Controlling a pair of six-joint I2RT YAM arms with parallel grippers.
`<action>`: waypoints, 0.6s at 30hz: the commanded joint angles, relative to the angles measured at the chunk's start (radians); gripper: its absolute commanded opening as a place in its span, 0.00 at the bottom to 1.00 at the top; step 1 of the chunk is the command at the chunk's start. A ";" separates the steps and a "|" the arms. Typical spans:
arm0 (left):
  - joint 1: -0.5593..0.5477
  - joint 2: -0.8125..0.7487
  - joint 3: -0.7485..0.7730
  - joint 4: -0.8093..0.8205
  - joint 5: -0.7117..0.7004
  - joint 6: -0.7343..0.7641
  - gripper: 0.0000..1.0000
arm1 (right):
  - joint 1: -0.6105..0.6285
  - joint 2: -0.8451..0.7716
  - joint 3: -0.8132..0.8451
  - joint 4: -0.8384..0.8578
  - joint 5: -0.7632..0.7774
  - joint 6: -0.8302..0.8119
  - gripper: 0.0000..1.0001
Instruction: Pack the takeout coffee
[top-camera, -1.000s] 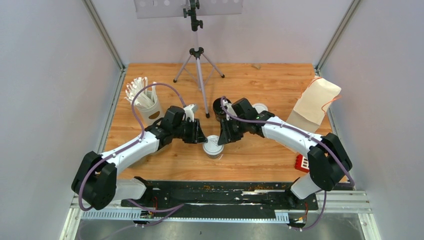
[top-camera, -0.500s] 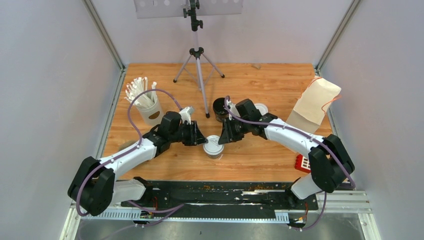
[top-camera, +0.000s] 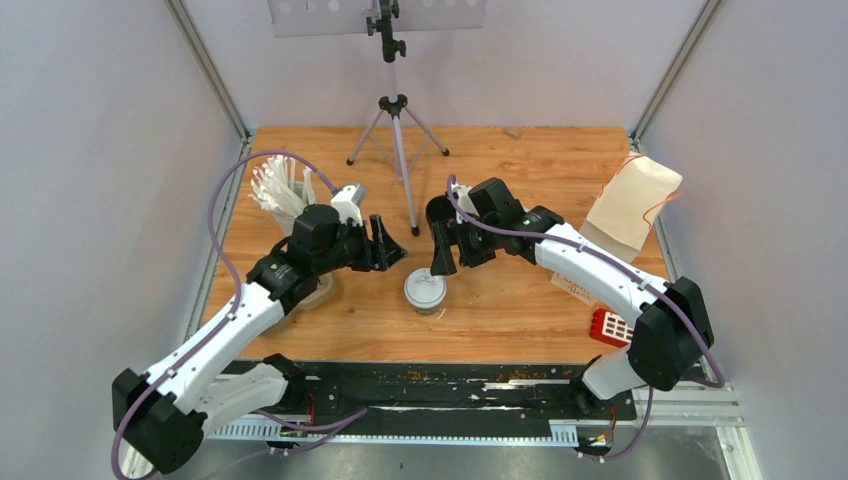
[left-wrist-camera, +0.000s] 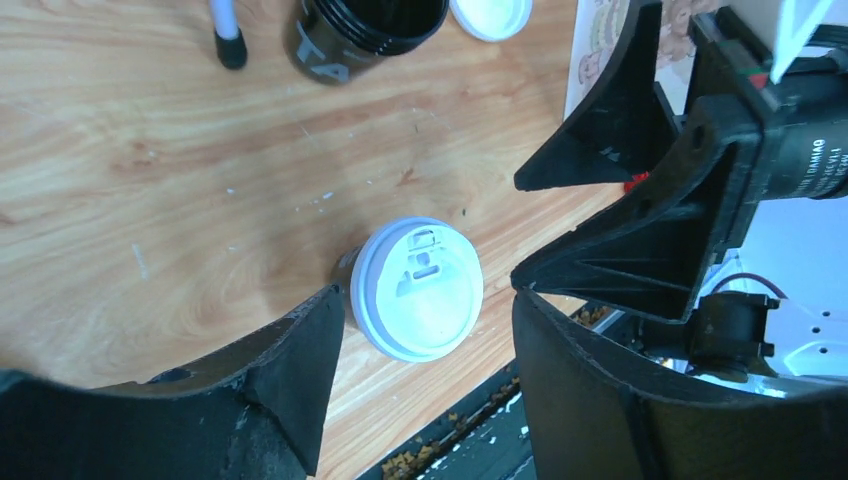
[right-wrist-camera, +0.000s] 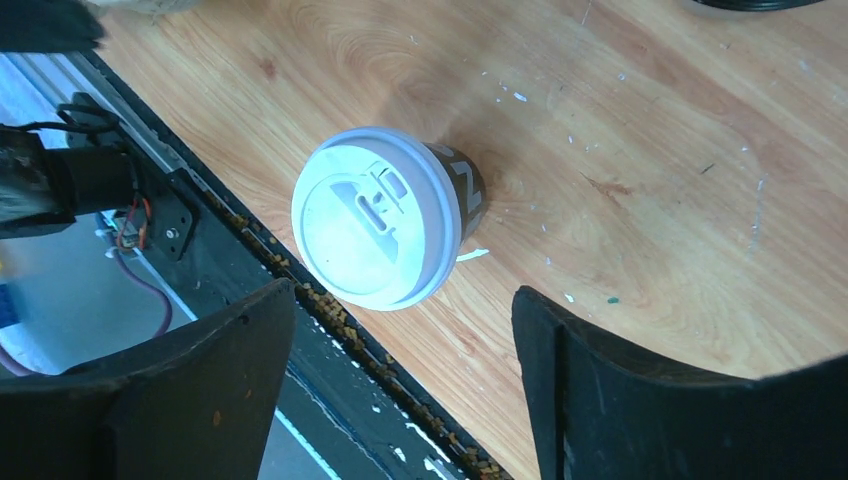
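A black takeout coffee cup with its white lid (top-camera: 425, 290) stands upright on the wooden table near the front edge. It shows from above in the left wrist view (left-wrist-camera: 418, 288) and in the right wrist view (right-wrist-camera: 378, 230). My left gripper (top-camera: 385, 245) hangs open up and to its left, my right gripper (top-camera: 440, 255) open just up and to its right. Neither touches the cup. In the wrist views the left gripper (left-wrist-camera: 427, 300) and the right gripper (right-wrist-camera: 402, 300) hold nothing. A second black cup (left-wrist-camera: 365, 30) stands lidless farther back, a loose white lid (left-wrist-camera: 490, 15) beside it.
A white cup of straws (top-camera: 285, 200) stands at the left behind my left arm. A tripod (top-camera: 398, 130) stands mid-table, one foot (left-wrist-camera: 230, 45) near the lidless cup. A paper bag (top-camera: 630, 205) leans at the right; a red item (top-camera: 607, 325) lies front right. A black rail (top-camera: 440, 385) borders the front edge.
Both grippers have opened and drawn up and away from the lidded cup, which stays standing on the table. The left arm swung back toward the straw cup.
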 joint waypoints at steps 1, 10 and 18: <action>-0.002 -0.101 0.057 -0.157 -0.076 0.081 0.73 | 0.064 -0.032 0.070 -0.061 0.123 -0.051 0.83; -0.002 -0.289 0.116 -0.434 -0.111 0.227 1.00 | 0.221 0.063 0.179 -0.124 0.362 -0.062 1.00; -0.002 -0.548 -0.023 -0.466 -0.121 0.316 1.00 | 0.282 0.157 0.251 -0.151 0.448 -0.056 0.99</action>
